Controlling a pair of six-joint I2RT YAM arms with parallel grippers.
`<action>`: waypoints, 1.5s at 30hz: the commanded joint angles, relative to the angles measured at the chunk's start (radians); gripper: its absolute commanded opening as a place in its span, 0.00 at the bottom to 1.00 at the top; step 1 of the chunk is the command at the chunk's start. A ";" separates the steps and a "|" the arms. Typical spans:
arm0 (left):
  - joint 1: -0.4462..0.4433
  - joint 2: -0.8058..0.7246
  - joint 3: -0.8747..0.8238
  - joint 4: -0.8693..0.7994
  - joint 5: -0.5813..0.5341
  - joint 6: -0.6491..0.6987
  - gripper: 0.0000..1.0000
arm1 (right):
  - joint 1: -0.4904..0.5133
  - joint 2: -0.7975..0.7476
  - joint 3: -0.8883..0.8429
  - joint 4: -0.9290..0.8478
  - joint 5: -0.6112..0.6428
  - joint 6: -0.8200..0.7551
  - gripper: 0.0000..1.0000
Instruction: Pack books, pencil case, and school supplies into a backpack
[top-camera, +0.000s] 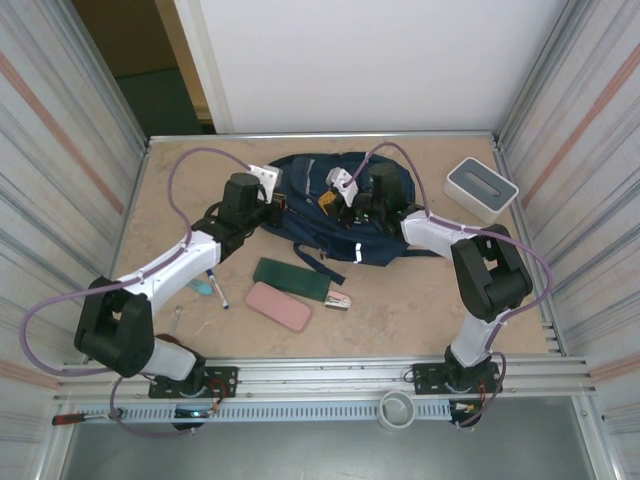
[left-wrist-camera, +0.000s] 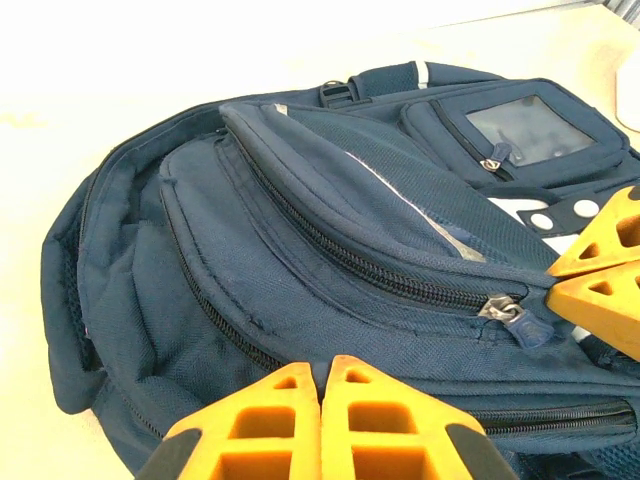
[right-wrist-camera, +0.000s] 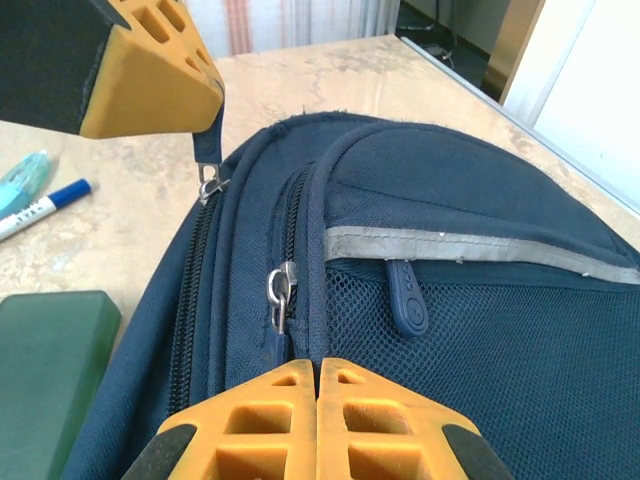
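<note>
The navy backpack (top-camera: 330, 222) lies flat at the table's far middle, zips closed. My left gripper (left-wrist-camera: 322, 362) is shut on a dark zip pull at the bag's left edge; the right wrist view shows the pull (right-wrist-camera: 208, 152) hanging from its orange fingers (right-wrist-camera: 150, 85). My right gripper (right-wrist-camera: 320, 365) is shut on a raised seam of the backpack (right-wrist-camera: 450, 200), beside a zip slider (right-wrist-camera: 279, 290). The blue-capped pen (top-camera: 216, 288) and the pink-and-silver stapler (top-camera: 338, 299) lie on the table in front. A pink oblong case (top-camera: 279, 305) lies there too. The navy booklets are out of view.
A dark green flat case (top-camera: 291, 278) lies just in front of the backpack. A pale blue item (top-camera: 200, 285) sits by the pen. A white box with grey top (top-camera: 481, 187) stands at the far right. Metal walls close in the table.
</note>
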 joint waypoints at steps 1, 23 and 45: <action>0.041 -0.075 0.003 0.052 -0.056 0.059 0.00 | -0.055 -0.036 0.019 -0.088 0.053 -0.043 0.00; -0.207 0.063 0.038 0.098 0.014 0.002 0.00 | -0.012 0.026 0.082 -0.053 0.107 0.061 0.00; -0.184 0.014 -0.002 0.083 -0.130 0.023 0.00 | -0.064 -0.037 0.012 -0.062 0.090 0.033 0.00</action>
